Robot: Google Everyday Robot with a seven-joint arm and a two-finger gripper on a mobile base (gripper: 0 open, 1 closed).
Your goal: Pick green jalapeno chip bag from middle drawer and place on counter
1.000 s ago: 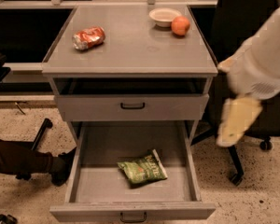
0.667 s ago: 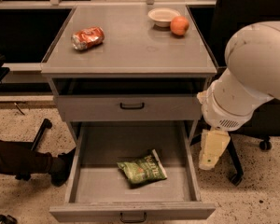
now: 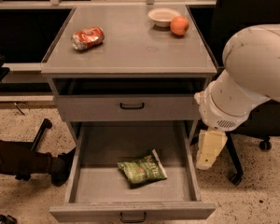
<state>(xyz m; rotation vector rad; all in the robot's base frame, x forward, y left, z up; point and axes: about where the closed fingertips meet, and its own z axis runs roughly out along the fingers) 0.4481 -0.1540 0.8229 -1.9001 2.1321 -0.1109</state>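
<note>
While the gripper [image 3: 209, 149] is hanging just outside the right wall of the open middle drawer [image 3: 93, 212], the green chip bag [image 3: 142, 169] is lying on the drawer floor, well to its left in the view. I am not managing to tell how wide the gripper is standing; a can [image 3: 87, 38], a bowl [image 3: 163, 17] and an orange [image 3: 179, 25] are sitting on the counter [image 3: 130, 52].

Pulled-out middle drawer [image 3: 107, 146]: green jalapeno chip bag [image 3: 141, 169] flat on floor, near front centre. White arm [image 3: 245, 83] at right; its pincer [image 3: 206, 161] hangs just outside drawer's right wall, apart from bag. On counter [image 3: 130, 50]: crushed can [image 3: 87, 38], bowl [image 3: 162, 16], orange [image 3: 179, 25]
</note>
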